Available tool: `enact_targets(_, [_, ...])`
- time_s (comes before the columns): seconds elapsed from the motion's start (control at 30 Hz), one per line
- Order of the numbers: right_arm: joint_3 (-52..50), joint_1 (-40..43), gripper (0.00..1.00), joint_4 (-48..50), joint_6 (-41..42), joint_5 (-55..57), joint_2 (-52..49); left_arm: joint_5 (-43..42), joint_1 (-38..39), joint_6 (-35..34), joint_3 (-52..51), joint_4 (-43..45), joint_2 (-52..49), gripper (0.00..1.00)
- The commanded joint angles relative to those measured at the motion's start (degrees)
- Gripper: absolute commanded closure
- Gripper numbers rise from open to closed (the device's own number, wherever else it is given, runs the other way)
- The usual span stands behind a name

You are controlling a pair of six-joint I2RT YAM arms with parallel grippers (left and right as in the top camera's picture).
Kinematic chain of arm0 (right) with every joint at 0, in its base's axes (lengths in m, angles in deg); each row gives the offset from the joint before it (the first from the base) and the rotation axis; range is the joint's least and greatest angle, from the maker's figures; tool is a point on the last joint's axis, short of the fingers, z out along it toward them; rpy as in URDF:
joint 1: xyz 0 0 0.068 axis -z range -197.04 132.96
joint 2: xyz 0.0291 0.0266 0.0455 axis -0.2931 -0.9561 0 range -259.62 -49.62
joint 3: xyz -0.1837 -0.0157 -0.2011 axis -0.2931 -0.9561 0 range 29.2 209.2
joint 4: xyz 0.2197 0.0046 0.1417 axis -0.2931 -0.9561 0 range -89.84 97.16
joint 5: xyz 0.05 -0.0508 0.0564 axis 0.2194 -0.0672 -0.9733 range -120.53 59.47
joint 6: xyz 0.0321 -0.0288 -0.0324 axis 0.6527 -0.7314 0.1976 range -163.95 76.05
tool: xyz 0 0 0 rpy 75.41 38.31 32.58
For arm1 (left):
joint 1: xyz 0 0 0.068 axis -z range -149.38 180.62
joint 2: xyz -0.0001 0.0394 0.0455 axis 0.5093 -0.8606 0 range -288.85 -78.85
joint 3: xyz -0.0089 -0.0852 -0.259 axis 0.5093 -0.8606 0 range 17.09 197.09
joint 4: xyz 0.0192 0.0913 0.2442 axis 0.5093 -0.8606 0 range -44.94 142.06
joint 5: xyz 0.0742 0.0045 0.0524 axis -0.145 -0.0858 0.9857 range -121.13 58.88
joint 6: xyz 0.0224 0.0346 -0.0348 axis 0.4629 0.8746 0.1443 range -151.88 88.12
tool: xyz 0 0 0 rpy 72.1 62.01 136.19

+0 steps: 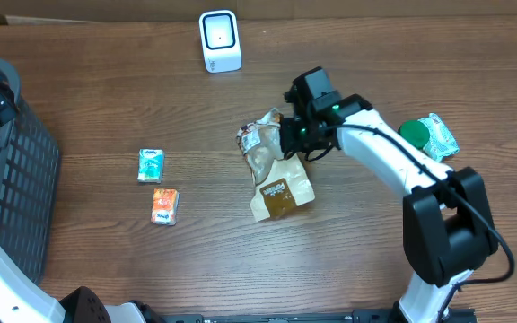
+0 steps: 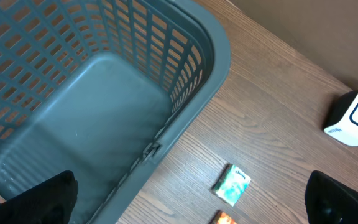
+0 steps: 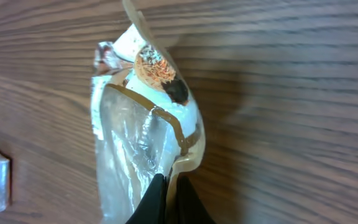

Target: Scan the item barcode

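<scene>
Black fingers of the right hand (image 3: 166, 200) are pressed together, pinching the brown-trimmed edge of a clear pouch (image 3: 143, 140). The pouch stands edge-on over the wood, and I cannot tell whether it touches the bench (image 1: 375, 54). Just behind the hand, nearer the robot, is the brown other end of the same pouch. To the hand's right, near the arm, sits a green packet (image 1: 429, 136). Ahead and to the left the white scanner (image 1: 220, 40) stands well apart, with bare wood between. Farther left lie a teal pack (image 1: 151, 165) and an orange pack (image 1: 164, 205), close together. At the bench's far left edge, the left hand (image 2: 191, 208) hangs spread wide over a grey basket (image 2: 216, 56).
</scene>
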Motion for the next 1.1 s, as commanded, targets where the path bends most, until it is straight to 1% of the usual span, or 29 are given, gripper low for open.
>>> enact_targets(0.0, [0.7,2.6,0.96,0.0,-1.3,-3.8,-2.2,0.0,-0.2,-0.6,0.7,0.1,0.4,0.01])
enact_targets(0.03, [0.7,2.9,0.96,0.1,-2.1,-4.4,-2.5,0.0,-0.2,-0.6,0.7,0.1,0.4,0.0])
enact_targets(0.13, [0.7,3.3,0.96,0.0,-2.4,-5.0,-4.4,-4.4,-0.2,-2.7,0.7,0.1,0.4,0.0])
enact_targets(0.23, [0.7,3.3,0.96,0.3,-2.5,-5.7,-4.9,-11.3,-0.1,-5.6,0.7,-1.1,0.4,0.01])
enact_targets(0.33, [0.7,3.3,0.96,0.3,-2.6,-5.8,-4.9,-16.9,-0.1,-5.7,0.7,-2.2,0.4,0.01])
enact_targets(0.37, [0.7,3.3,0.96,0.2,-2.6,-5.8,-4.9,-18.3,-0.1,-5.6,0.7,-2.0,0.4,0.02])
enact_targets(0.4, [0.7,3.3,0.96,0.1,-2.8,-5.8,-4.9,-20.3,0.2,-4.2,0.7,-2.6,0.2,0.36])
enact_targets(0.43, [0.7,3.4,0.96,0.1,-3.4,-5.9,-4.9,-21.7,0.7,-2.9,0.7,-3.2,0.0,0.44])
enact_targets(0.47, [0.7,3.6,0.96,0.1,-3.5,-5.8,-4.9,-22.7,1.5,-1.7,0.6,-3.9,-0.4,0.55])
enact_targets(0.5, [0.7,3.9,0.96,0.2,-3.5,-5.9,-5.0,-22.8,4.1,-1.6,-0.1,-5.2,-1.2,0.92])
enact_targets(0.53, [0.7,4.0,0.96,0.3,-3.5,-6.1,-5.1,-22.8,5.5,-1.6,-0.7,-5.5,-1.5,0.96])
enact_targets(0.6, [0.7,4.5,0.96,0.5,-3.7,-7.6,-5.2,-22.8,9.7,-1.6,-3.6,-5.0,-2.0,0.95])
enact_targets(0.63, [0.7,5.0,0.96,1.0,-3.7,-9.2,-5.2,-24.0,14.2,-1.6,-7.6,-2.7,-2.2,0.96])
enact_targets(0.7, [0.7,5.6,0.96,1.5,-3.7,-10.7,-5.2,-25.2,19.1,-2.3,-12.9,1.0,-2.2,0.95])
enact_targets(0.77, [0.7,6.3,0.96,2.0,-3.7,-12.4,-5.2,-25.5,24.9,-5.3,-20.3,6.8,-2.2,0.95])
enact_targets(0.8, [0.7,6.6,0.96,2.1,-3.7,-13.0,-5.2,-25.4,26.4,-6.4,-22.5,8.7,-2.2,0.96])
enact_targets(0.83, [0.7,7.0,0.96,2.3,-3.7,-13.9,-5.2,-25.5,30.6,-9.5,-28.8,14.6,-2.2,0.96])
enact_targets(0.97, [0.7,7.3,0.96,2.5,-3.7,-14.9,-5.2,-25.4,38.7,-16.5,-41.9,29.3,-2.3,0.95])
enact_targets(1.0, [0.7,7.3,0.96,2.5,-3.7,-14.8,-5.2,-25.1,42.0,-20.1,-47.4,36.8,-2.4,0.96])
enact_targets(1.07, [0.7,7.3,0.96,2.4,-3.7,-14.8,-5.3,-24.6,44.5,-23.6,-51.7,43.0,-2.6,0.96])
